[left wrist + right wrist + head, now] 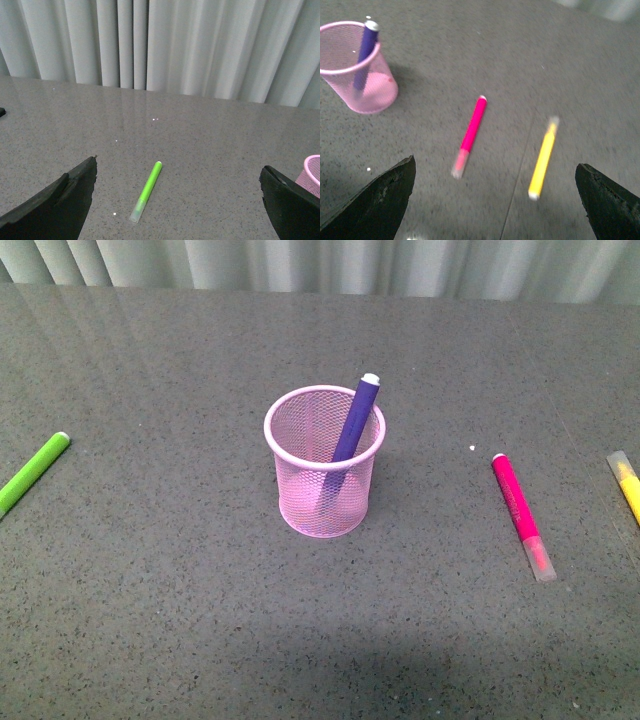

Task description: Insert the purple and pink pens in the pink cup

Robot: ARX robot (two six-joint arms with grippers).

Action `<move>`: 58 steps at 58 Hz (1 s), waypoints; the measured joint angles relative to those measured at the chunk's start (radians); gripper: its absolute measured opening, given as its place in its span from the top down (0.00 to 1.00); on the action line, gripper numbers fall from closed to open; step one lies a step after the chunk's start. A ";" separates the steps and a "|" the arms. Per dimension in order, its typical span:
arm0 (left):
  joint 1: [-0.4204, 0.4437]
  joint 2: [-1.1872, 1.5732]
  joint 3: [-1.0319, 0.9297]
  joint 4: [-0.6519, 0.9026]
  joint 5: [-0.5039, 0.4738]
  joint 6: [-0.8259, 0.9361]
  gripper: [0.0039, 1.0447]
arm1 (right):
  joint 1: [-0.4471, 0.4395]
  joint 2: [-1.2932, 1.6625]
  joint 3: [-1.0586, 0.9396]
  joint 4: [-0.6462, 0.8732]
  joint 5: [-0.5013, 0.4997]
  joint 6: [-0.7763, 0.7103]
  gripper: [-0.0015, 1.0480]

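Observation:
The pink cup (323, 462) stands upright mid-table, and the purple pen (355, 420) leans inside it with its white end above the rim. The pink pen (521, 513) lies flat on the table to the cup's right, clear cap toward me. In the right wrist view the cup (357, 67), the purple pen (365, 52) and the pink pen (471, 132) all show ahead of my right gripper (496, 202), which is open and empty. My left gripper (177, 202) is open and empty too, with the cup's rim (312, 172) at the picture's edge. Neither arm shows in the front view.
A lime green marker (32, 472) lies at the table's left edge, also in the left wrist view (146, 191) between the open fingers. A yellow marker (627, 485) lies at the far right, next to the pink pen (543, 157). Grey curtains (160, 45) back the table.

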 joint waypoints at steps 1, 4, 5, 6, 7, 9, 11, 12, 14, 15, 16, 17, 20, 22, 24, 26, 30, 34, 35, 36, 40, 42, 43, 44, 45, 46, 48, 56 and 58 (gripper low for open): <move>0.000 0.000 0.000 0.000 0.000 0.000 0.07 | 0.006 0.029 0.010 0.018 -0.002 -0.008 0.07; 0.000 0.000 0.000 0.000 0.000 0.000 0.07 | 0.032 0.142 0.054 0.085 -0.015 -0.038 0.07; 0.000 0.000 0.000 0.000 0.000 0.000 0.07 | 0.044 0.195 0.076 0.114 -0.021 -0.051 0.07; 0.000 0.000 0.000 0.000 0.000 0.000 0.07 | 0.051 0.220 0.086 0.126 -0.023 -0.054 0.07; 0.000 0.000 0.000 0.000 0.000 0.000 0.07 | 0.057 0.247 0.098 0.138 -0.023 -0.059 0.07; 0.000 0.000 0.000 0.000 0.000 0.000 0.07 | 0.076 0.321 0.129 0.172 -0.024 -0.074 0.07; 0.000 0.000 0.000 0.000 0.000 0.000 0.07 | 0.106 0.443 0.183 0.217 -0.022 -0.086 0.07; 0.000 0.000 0.000 0.000 0.000 0.000 0.07 | 0.118 0.491 0.205 0.228 -0.020 -0.093 0.07; 0.000 0.000 0.000 0.000 0.000 0.000 0.07 | 0.136 0.580 0.245 0.245 -0.016 -0.102 0.07; 0.000 0.000 0.000 0.000 0.000 0.000 0.07 | 0.141 0.611 0.259 0.247 -0.016 -0.102 0.07; 0.000 0.000 0.000 0.000 0.000 0.000 0.07 | 0.145 0.682 0.291 0.247 -0.016 -0.103 0.07; 0.000 0.000 0.000 0.000 0.000 0.000 0.07 | 0.146 0.720 0.309 0.248 -0.012 -0.103 0.07; 0.000 0.000 0.000 0.000 0.000 0.000 0.07 | 0.147 0.822 0.362 0.247 0.013 -0.105 0.07; 0.000 0.000 0.000 0.000 0.000 0.000 0.07 | 0.143 0.878 0.396 0.243 0.024 -0.105 0.07; 0.000 0.000 0.000 0.000 0.000 0.000 0.07 | 0.137 0.934 0.433 0.241 0.041 -0.108 0.07; 0.000 0.000 0.000 0.000 0.000 0.000 0.07 | 0.131 0.971 0.461 0.240 0.055 -0.111 0.07; 0.000 0.000 0.000 0.000 0.000 0.000 0.07 | 0.116 1.030 0.507 0.233 0.086 -0.127 0.07; 0.000 0.000 0.000 0.000 0.000 0.000 0.07 | 0.105 1.059 0.534 0.224 0.097 -0.127 0.07; 0.000 0.000 0.000 0.000 0.000 0.000 0.07 | 0.102 1.063 0.539 0.221 0.101 -0.127 0.07; 0.000 0.000 0.000 0.000 0.000 0.000 0.07 | 0.100 1.069 0.544 0.219 0.103 -0.127 0.07; 0.000 0.000 0.000 0.000 0.000 0.000 0.07 | 0.088 1.099 0.573 0.207 0.130 -0.127 0.07; 0.000 0.000 0.000 0.000 0.000 0.000 0.07 | 0.085 1.107 0.581 0.204 0.138 -0.127 0.07; 0.000 0.000 0.000 0.000 0.000 0.000 0.07 | 0.082 1.116 0.589 0.200 0.143 -0.126 0.07; 0.000 0.000 0.000 0.000 0.000 0.000 0.07 | 0.081 1.120 0.593 0.198 0.145 -0.126 0.07; 0.000 0.000 0.000 0.000 0.000 0.000 0.07 | 0.080 1.124 0.596 0.196 0.147 -0.124 0.07; 0.000 0.000 0.000 0.000 0.000 0.000 0.07 | 0.079 1.132 0.602 0.190 0.153 -0.122 0.07; 0.000 0.000 0.000 0.000 0.000 0.000 0.07 | 0.079 1.146 0.611 0.180 0.165 -0.118 0.07; 0.000 0.000 0.000 0.000 0.000 0.000 0.07 | 0.083 1.174 0.622 0.171 0.183 -0.085 0.07; 0.000 0.000 0.000 0.000 0.000 0.000 0.07 | 0.084 1.180 0.624 0.170 0.190 -0.076 0.07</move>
